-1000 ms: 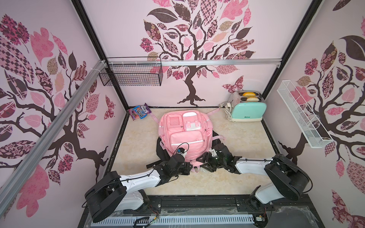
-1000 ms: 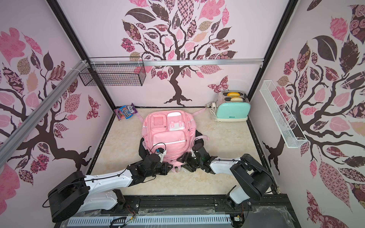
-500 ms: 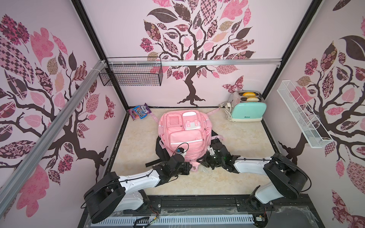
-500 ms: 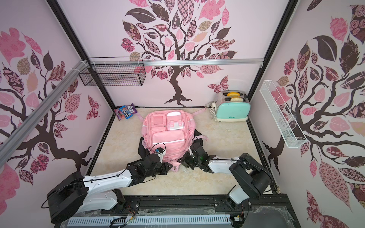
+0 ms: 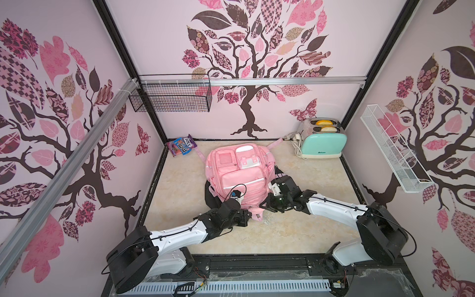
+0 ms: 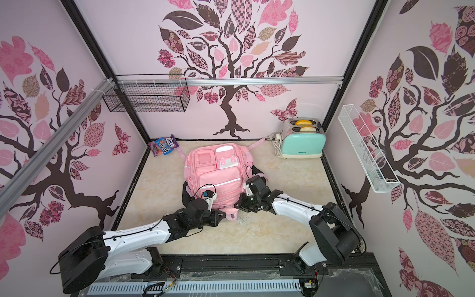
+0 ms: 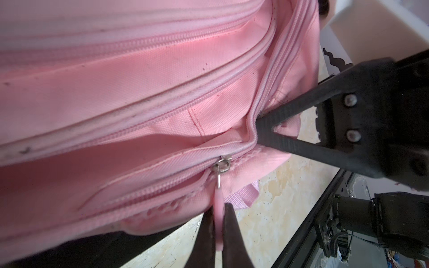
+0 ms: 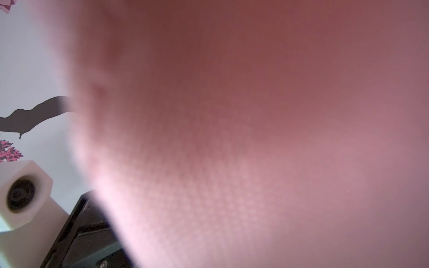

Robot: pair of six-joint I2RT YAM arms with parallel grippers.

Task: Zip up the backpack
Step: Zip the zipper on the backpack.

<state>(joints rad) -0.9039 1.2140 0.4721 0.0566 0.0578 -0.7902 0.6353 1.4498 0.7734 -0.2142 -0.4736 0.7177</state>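
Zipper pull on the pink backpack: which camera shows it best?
The left wrist view: the zipper pull is large and sharp, hooked to its metal slider, pinched by the left gripper. In both top views that gripper hides it at the backpack's near edge. The right wrist view shows only blurred pink fabric.

Right gripper (image 7: 257,126): no longer spread wide. Its fingers now meet at the tips and pinch a fold of the backpack (image 5: 241,177) at its near right corner, just beside the zipper slider (image 7: 223,163).
Right arm (image 5: 334,205): the wrist sits slightly farther in than before, closer against the backpack's right side.
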